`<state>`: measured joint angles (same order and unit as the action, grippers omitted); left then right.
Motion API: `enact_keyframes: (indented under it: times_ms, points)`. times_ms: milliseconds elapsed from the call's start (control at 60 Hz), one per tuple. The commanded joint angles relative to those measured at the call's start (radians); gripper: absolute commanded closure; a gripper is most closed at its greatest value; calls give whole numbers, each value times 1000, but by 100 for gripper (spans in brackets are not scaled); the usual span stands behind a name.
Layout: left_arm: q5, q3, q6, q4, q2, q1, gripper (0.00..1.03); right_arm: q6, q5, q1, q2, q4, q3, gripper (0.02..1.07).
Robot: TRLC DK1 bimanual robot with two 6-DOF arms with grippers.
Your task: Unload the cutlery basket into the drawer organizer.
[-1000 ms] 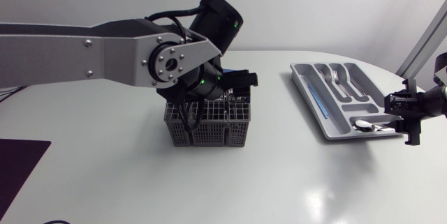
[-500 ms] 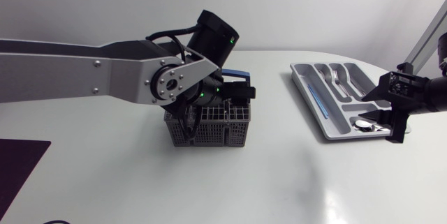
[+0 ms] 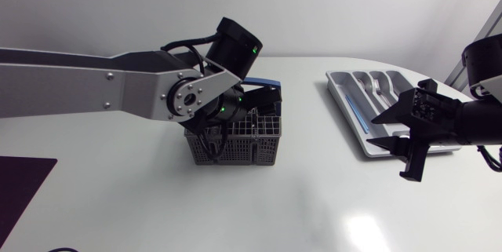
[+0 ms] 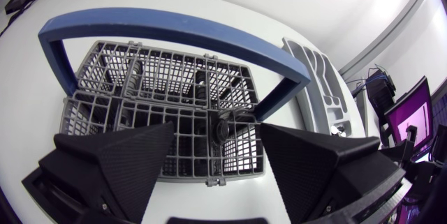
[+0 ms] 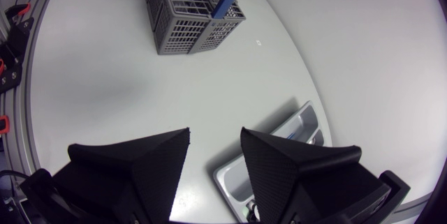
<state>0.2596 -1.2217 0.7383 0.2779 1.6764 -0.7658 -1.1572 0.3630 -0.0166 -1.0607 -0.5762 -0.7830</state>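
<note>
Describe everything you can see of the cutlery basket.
The cutlery basket is a grey, plastic-looking box with open lattice walls. Inner partitions split it into several compartments, and a blue handle arches over it. It stands upright on the white table, left of the middle. A dark item stands in one compartment; what it is cannot be told. The left tool hangs open right above the basket; whether its fingers touch the lattice cannot be told.
</note>
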Motion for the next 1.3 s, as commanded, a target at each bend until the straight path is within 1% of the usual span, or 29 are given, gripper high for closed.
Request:
enact_keyframes:
  times_ms: [0,100,183,283,467,650,717,817,933,1133,1283]
  points:
    - [-5,-6,-42,-13,16,5,17,48,-2,27,19,-4,30,52]
    - [-5,-7,-171,-49,19,5,17,74,-13,69,39,-4,47,52]
    - [-5,-9,-241,-60,19,3,17,90,-19,95,51,-4,57,52]
    - [-5,-13,-293,-66,19,6,17,120,-21,132,68,-7,60,52]
    - [-8,2,-352,-66,6,14,17,188,-22,213,82,-10,53,52]
    - [-49,48,-376,-78,-32,34,17,240,-33,317,84,-11,24,52]
    - [-79,74,-379,-86,-50,45,17,252,-52,366,82,-10,7,52]
    - [-86,106,-384,-105,-70,59,17,255,-79,418,51,-10,-28,52]
    - [-97,145,-384,-132,-90,72,17,234,-98,455,10,-11,-68,52]
    - [-114,208,-379,-180,-127,102,17,182,-196,549,-96,-17,-153,52]
    - [-128,248,-378,-212,-144,122,17,146,-237,580,-183,-16,-213,52]
